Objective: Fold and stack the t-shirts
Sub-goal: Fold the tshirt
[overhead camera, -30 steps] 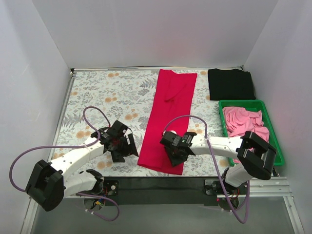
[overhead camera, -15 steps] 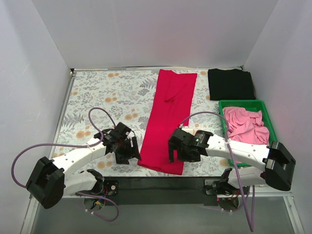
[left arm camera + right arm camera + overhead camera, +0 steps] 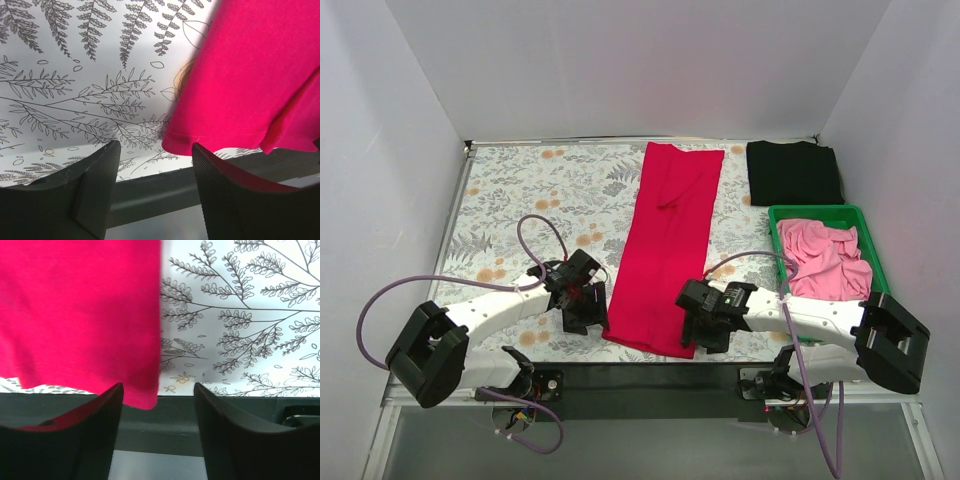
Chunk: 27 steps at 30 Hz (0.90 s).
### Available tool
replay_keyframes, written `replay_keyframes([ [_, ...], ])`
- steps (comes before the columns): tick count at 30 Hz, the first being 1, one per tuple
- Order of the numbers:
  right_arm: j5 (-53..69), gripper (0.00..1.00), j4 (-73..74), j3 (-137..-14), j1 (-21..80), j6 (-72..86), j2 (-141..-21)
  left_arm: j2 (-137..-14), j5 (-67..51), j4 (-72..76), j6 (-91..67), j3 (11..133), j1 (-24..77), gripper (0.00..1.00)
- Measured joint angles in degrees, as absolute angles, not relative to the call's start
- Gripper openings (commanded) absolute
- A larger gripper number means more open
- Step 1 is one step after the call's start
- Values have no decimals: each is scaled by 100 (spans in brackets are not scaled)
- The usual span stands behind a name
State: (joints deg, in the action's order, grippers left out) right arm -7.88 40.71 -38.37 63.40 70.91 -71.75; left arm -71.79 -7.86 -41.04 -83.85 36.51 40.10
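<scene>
A crimson red t-shirt (image 3: 665,245) lies as a long folded strip down the middle of the floral tablecloth (image 3: 540,200). My left gripper (image 3: 588,318) is open and empty just left of the shirt's near left corner (image 3: 182,142). My right gripper (image 3: 708,335) is open and empty at the shirt's near right corner (image 3: 142,395), which hangs slightly over the table edge. A folded black t-shirt (image 3: 792,172) lies at the back right. Crumpled pink t-shirts (image 3: 825,258) fill the green bin (image 3: 876,262).
The green bin stands at the right edge, close behind my right arm. A dark rail (image 3: 640,378) runs along the near table edge, also seen in both wrist views (image 3: 150,192) (image 3: 160,427). White walls enclose the table on three sides.
My right gripper has slid right and nearer, from on top of the red shirt to its near right corner. My left gripper has moved right toward the near left corner.
</scene>
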Motion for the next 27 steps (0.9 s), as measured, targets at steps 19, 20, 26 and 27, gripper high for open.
replay_keyframes([
  [19, -252, 32, 3330, -3395, 6346, 7603, -7161, -7516, -744, -3933, -8287, 3671, 4189, 48],
  [20, -239, 31, 3317, -3387, 6346, 7618, -7161, -7544, -757, -3927, -8287, 3688, 4191, 48],
  [26, -204, 30, 3277, -3350, 6346, 7638, -7140, -7642, -794, -3896, -8278, 3767, 4268, 48],
  [27, -202, 27, 3275, -3341, 6346, 7640, -7133, -7642, -794, -3896, -8278, 3769, 4274, 48],
])
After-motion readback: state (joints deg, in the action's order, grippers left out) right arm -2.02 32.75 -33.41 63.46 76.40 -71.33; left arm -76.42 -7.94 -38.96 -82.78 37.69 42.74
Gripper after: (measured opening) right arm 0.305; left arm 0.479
